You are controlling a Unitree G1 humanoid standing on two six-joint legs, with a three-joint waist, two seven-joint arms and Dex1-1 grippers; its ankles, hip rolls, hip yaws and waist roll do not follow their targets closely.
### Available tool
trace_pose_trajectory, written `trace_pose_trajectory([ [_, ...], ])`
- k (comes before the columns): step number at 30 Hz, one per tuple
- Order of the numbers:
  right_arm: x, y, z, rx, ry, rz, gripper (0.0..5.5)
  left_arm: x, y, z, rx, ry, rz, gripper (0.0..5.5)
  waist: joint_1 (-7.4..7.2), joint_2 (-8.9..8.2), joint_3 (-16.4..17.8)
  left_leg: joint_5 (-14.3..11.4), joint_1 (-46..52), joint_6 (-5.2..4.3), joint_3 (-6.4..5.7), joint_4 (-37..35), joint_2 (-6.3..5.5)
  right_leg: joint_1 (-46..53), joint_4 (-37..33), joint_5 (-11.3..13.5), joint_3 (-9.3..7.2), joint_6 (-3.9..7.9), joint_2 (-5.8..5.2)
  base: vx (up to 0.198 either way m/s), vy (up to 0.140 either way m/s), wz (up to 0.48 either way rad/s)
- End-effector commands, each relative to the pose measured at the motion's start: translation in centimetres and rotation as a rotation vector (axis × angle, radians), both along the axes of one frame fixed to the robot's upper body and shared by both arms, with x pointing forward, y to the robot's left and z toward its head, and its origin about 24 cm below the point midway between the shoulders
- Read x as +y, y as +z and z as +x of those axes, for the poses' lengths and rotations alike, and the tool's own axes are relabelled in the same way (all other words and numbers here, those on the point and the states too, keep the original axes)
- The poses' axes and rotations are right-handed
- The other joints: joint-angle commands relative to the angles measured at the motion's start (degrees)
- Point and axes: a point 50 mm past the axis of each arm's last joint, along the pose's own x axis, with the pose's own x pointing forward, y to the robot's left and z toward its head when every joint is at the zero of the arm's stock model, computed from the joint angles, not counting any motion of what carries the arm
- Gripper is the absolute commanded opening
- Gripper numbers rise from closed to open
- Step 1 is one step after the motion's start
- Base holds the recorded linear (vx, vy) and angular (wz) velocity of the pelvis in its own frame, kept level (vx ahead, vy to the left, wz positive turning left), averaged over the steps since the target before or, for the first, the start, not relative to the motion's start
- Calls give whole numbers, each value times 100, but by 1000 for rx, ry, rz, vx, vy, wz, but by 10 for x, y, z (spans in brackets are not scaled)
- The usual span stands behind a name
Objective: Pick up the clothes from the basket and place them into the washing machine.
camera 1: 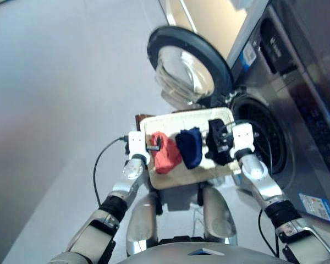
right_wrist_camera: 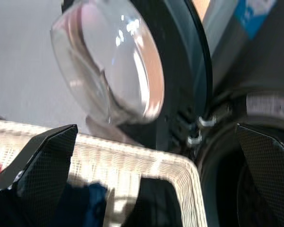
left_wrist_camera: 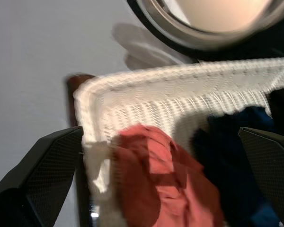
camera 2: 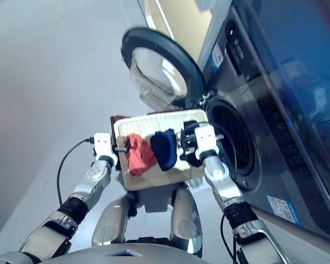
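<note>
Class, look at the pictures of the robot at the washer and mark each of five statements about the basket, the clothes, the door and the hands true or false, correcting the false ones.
1. The washing machine door is shut. False: it stands swung open.
2. Three garments lie in the basket: coral-red, navy and black. True.
3. The navy garment lies between the other two. True.
4. The left hand is shut on the coral-red garment. False: its fingers are open, either side of it.
5. The right hand is open. True.
</note>
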Motion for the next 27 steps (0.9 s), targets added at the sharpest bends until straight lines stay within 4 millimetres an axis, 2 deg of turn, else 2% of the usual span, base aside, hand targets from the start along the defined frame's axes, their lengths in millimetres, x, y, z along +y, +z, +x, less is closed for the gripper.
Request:
trace_pose_trajectory([
  [1,21,42,-16,-249,81,0,550,-3,26,7,-120,39,-19,550,-20,-77,-168,-525,-324,-218,-492,852,328,-71,956,-776,104,487,-368,-68,-29,38],
  [2,26,52,-18,-298,102,-4,550,-5,32,14,-133,47,15,550,-45,-89,-98,-517,-496,-231,-508,944,349,-275,1103,-804,136,470,-338,-98,-29,44],
  [7,36,73,-25,-395,139,4,550,-7,61,29,-217,78,12,550,-100,-109,112,-543,-1192,-264,-653,1337,396,-916,1570,-928,95,424,-310,-89,-48,104],
  [8,40,80,-27,-427,152,2,550,-10,72,32,-249,89,-15,550,-114,-117,196,-547,-1373,-269,-708,1448,398,-1101,1717,-949,116,408,-296,-72,-49,86],
  [12,47,84,-29,-451,160,22,550,-12,79,38,-241,124,-66,550,-158,-133,197,-570,-1834,-298,-783,1654,422,-1565,1963,-1012,119,370,-276,-18,-13,21],
  [18,55,84,-26,-466,147,6,550,2,89,48,-245,196,-81,550,-192,-207,197,-641,-2431,-322,-831,1995,456,-2190,2250,-1065,187,333,-223,-9,-4,9],
  [24,56,80,-30,-455,160,0,550,10,89,56,-198,238,-112,550,-258,-243,197,-675,-2815,-311,-834,2164,442,-2603,2335,-1063,325,325,-191,0,0,0],
  [26,56,81,-31,-456,163,6,550,10,91,59,-189,238,-134,550,-281,-253,197,-678,-2961,-313,-840,2247,455,-2735,2373,-1055,320,314,-189,0,0,0],
  [27,56,79,-32,-451,157,4,550,10,88,59,-170,239,-135,550,-281,-252,197,-886,-2928,-339,-872,2352,469,-2707,2480,-1248,320,333,-166,0,0,0],
])
